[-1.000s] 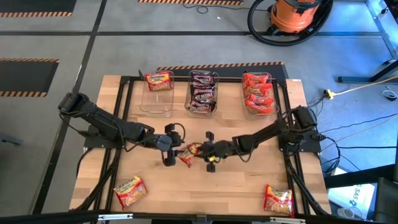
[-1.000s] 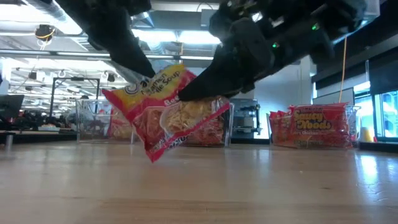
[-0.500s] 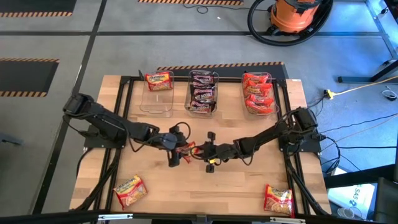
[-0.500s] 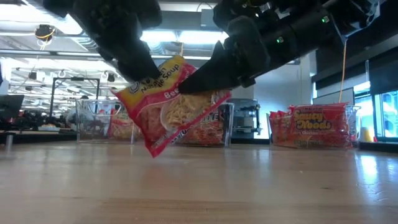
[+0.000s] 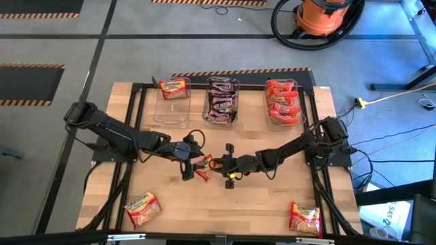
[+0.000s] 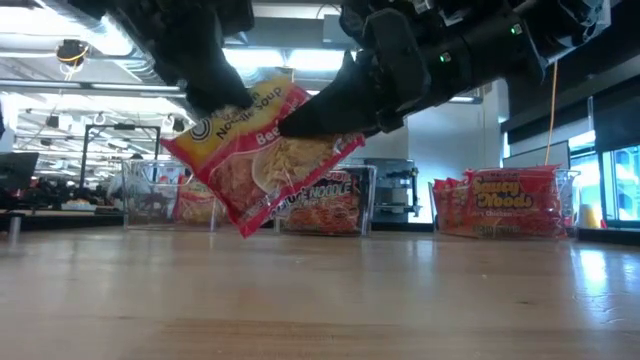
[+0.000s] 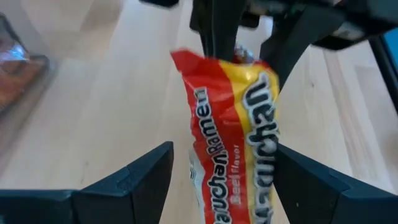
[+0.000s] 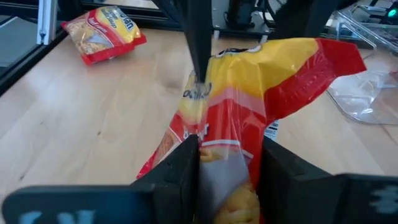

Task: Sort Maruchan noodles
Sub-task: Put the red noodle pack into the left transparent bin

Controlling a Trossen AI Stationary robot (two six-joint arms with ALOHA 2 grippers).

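Sorted so far: the left tub (image 5: 172,102) at the far edge of the counter (image 5: 259,204) holds one red-and-yellow packet (image 5: 174,88); the middle tub (image 5: 222,102) holds several dark packets (image 5: 222,101); the right tub (image 5: 283,102) holds several bright red packets (image 5: 282,102).
Left to sort: two red-and-yellow packets lie loose on the counter, one at the near left corner (image 5: 141,207) and one at the near right corner (image 5: 304,217), plus the held packet.
Progress judgement: most of the sorting looks done, with three packets of one kind left.
Held packet (image 6: 262,150): a red-and-yellow beef packet, tilted, clear of the counter at mid-counter between the two arms.
Right end effector (image 8: 229,165): closed on the held packet, pinching its end, with the wrapper bulging between the fingers.
Left end effector (image 7: 221,165): fingers (image 7: 140,174) spread wide on either side of the packet's other end; in the left wrist view they do not appear to press the wrapper.
Arm pose: both arms reach low from their own sides of the counter to its middle, wrists facing each other.
Step judgement: this looks like a handover between the arms, with the right one carrying the weight.
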